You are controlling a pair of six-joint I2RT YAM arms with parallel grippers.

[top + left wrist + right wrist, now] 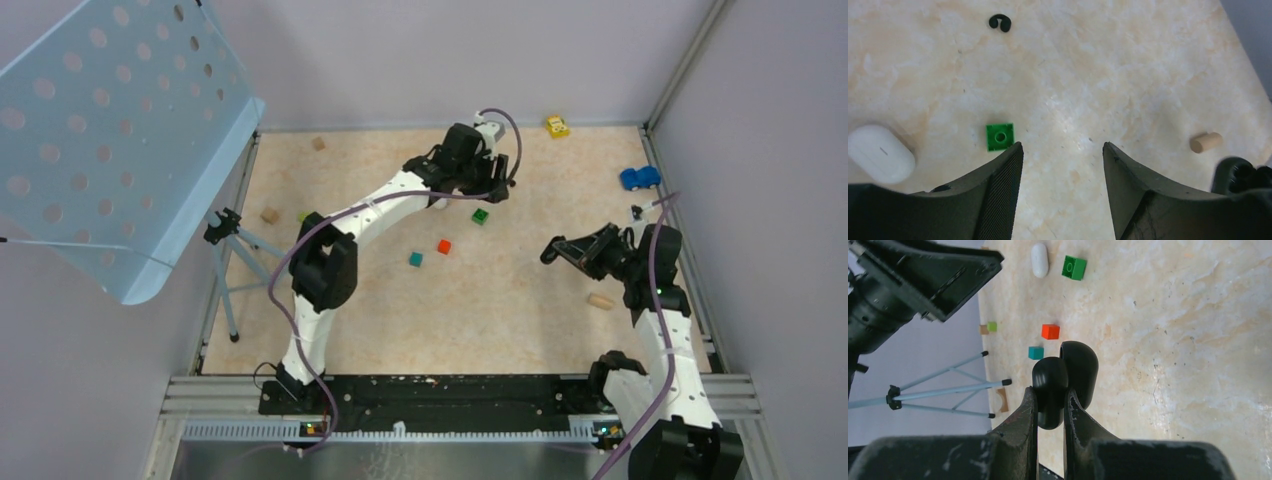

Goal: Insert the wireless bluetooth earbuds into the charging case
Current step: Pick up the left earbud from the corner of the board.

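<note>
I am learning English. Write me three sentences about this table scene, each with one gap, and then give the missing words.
1. The right gripper is shut on a ___ charging case.
2. The left gripper hangs over the table with its jaws ___.
3. The small brick beside the white case is ___ in colour.
Missing words: black; open; green.

White case [879, 152], green brick [999, 136], beige marbled table [1128, 75].
</note>
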